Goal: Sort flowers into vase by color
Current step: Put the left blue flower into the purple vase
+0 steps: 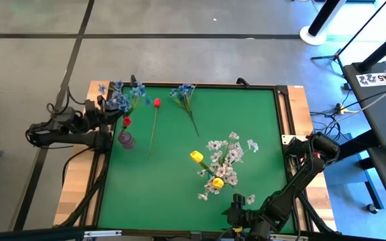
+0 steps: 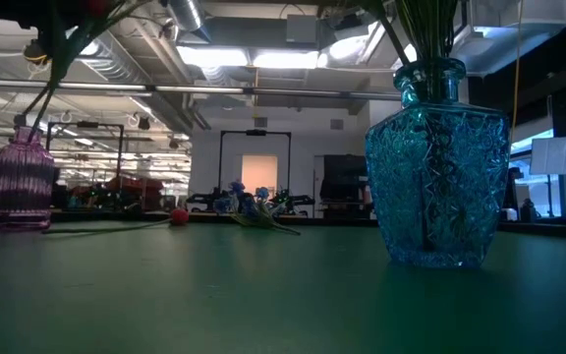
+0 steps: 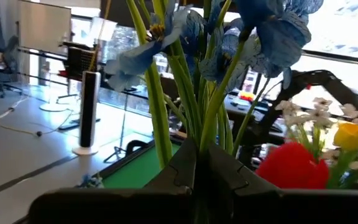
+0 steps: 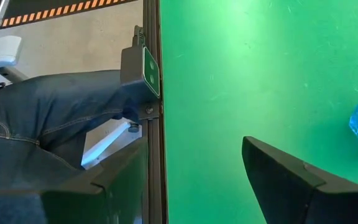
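My left gripper (image 1: 114,109) is at the table's far left corner, shut on a blue-blossom sprig (image 1: 122,96). Just near of it stands a purple vase (image 1: 126,140) with a red bud (image 1: 126,121) in it. A red tulip (image 1: 157,102) and a second blue sprig (image 1: 183,94) lie flat on the green mat. A teal glass vase (image 2: 435,167) near the table's middle holds white sprigs (image 1: 225,161) and yellow buds (image 1: 196,156). My right gripper (image 4: 194,155) is open and holds nothing, low over the near edge. My left gripper pinches the bundle of thin green stalks (image 3: 194,127) of the blue sprig between its two shut fingers (image 3: 179,168). The stalks run across the fingers and the blossoms (image 3: 272,31) stand up beyond them. The stalks' lower ends are hidden by the gripper.
The wooden table frame (image 1: 79,181) borders the green mat. A person's leg in jeans (image 4: 48,118) is just beyond the near edge by my right gripper. Bare mat lies between the two vases and along the near left side.
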